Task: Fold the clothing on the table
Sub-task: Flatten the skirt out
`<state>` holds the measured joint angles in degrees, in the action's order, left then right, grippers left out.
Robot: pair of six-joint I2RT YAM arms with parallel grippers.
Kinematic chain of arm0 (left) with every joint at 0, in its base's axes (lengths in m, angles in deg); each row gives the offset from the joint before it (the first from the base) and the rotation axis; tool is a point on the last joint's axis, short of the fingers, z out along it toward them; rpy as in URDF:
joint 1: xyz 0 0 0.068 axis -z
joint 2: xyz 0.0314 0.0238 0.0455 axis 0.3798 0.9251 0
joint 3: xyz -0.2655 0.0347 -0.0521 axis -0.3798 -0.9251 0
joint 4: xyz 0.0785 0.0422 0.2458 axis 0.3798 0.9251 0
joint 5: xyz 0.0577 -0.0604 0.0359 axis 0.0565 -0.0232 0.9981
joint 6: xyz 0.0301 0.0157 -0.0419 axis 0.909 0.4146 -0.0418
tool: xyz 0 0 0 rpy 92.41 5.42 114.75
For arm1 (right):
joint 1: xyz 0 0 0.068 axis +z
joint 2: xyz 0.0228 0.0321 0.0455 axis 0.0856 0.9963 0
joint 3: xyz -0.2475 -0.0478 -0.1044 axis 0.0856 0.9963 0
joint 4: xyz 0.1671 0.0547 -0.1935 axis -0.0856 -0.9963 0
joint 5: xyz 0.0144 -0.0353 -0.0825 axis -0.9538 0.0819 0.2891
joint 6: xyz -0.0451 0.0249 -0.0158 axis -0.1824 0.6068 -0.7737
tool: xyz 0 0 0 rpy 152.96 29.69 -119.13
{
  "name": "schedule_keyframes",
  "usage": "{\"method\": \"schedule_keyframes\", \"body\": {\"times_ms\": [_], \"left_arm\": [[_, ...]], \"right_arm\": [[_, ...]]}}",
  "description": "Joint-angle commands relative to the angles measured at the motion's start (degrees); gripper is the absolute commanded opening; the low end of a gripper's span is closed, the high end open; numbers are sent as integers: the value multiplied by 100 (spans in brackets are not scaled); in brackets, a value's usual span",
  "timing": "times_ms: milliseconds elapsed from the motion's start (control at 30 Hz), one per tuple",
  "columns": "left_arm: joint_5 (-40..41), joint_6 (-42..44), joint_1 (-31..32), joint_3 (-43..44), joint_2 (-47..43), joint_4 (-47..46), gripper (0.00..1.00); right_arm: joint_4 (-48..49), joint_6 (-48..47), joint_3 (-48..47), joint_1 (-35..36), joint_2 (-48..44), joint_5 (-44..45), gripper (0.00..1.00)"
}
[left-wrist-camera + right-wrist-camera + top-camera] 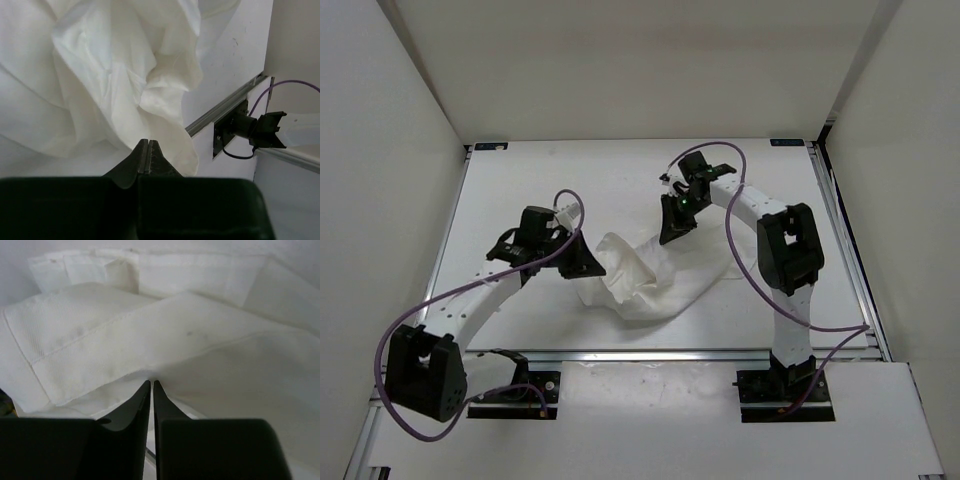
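Near the middle of the table [570, 190], the clothing [655, 285] is seen bunched into a crumpled strip rather than spread flat, and it is stretched between the two arms. The left gripper [582, 266] is set at its left end and the right gripper [672, 228] over its middle, near the upper edge, presumably so that the fabric can be drawn out before any fold is made.

From above, neither pair of jaws can be read. That is supplied by the wrist views. The left jaws are shown pressed fully together with their tips against a hanging fold, though whether a layer is pinched cannot be told. The right jaws are shown drawn almost together, with only a slit left, and appear to be clamped on the edge of a stitched band [125, 335]. The seam is revealed by the right wrist view alone. The overall lie of the garment is given only by the top view.
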<state>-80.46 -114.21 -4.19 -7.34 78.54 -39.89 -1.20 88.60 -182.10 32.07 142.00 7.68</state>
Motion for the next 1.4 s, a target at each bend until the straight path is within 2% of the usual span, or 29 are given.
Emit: {"method": "schedule_keyframes", "body": {"times_ms": [0, 67, 233, 333, 400, 467, 567, 667, 700, 800, 933, 967, 1000, 1067, 1133, 1200, 1367], "left_arm": [[-290, 141, 471, 158, 453, -194, 0], [-132, 282, 901, 194, 762, -123, 0], [588, 572, 1332, 18, 1719, -44, 0], [1265, 678, 1386, 27, 2169, -44, 0], [1957, 783, 1229, 158, 2336, -26, 0], [2258, 985, 1036, 448, 2477, 18, 0], [2689, 1301, 807, 1377, 3022, 254, 0], [2988, 1504, 832, 2161, 3681, 334, 0], [2980, 1609, 937, 2946, 4213, 273, 0], [2744, 1628, 1113, 4039, 4892, 325, 0], [2813, 1750, 1307, 5351, 5290, 834, 1], [2839, 1751, 1324, 5353, 5168, 774, 11], [2822, 1742, 1307, 5292, 4880, 617, 26], [2901, 1751, 1202, 5168, 4500, 641, 35], [2919, 1760, 1035, 5213, 4123, 808, 49], [2788, 1681, 694, 5046, 3825, 748, 51], [2225, 1601, 7, 3722, 3015, 222, 55]], "right_arm": [[520, 455, -101, -246, 169, -305, 8], [520, 518, -181, -307, 301, -359, 6], [284, 545, -392, -290, 363, -140, 5], [274, 562, -322, -229, 223, -17, 5], [274, 554, -156, -185, -5, 63, 5], [309, 632, 38, -176, -234, 72, 5], [424, 807, 625, -193, -629, 80, 6], [529, 878, 1022, -220, -980, 72, 5], [634, 1009, 1415, -289, -1243, 28, 5], [749, 1081, 1769, -360, -1508, 28, 6], [828, 1160, 2051, -422, -1729, 1, 6], [854, 1169, 2078, -457, -1781, 10, 6], [846, 1177, 2086, -492, -1808, -7, 6], [890, 1195, 2060, -527, -1817, -86, 6], [890, 1125, 2008, -545, -1808, -121, 6], [872, 1125, 1885, -580, -1712, -148, 7], [679, 940, 1516, -632, -1527, -175, 6]]}}
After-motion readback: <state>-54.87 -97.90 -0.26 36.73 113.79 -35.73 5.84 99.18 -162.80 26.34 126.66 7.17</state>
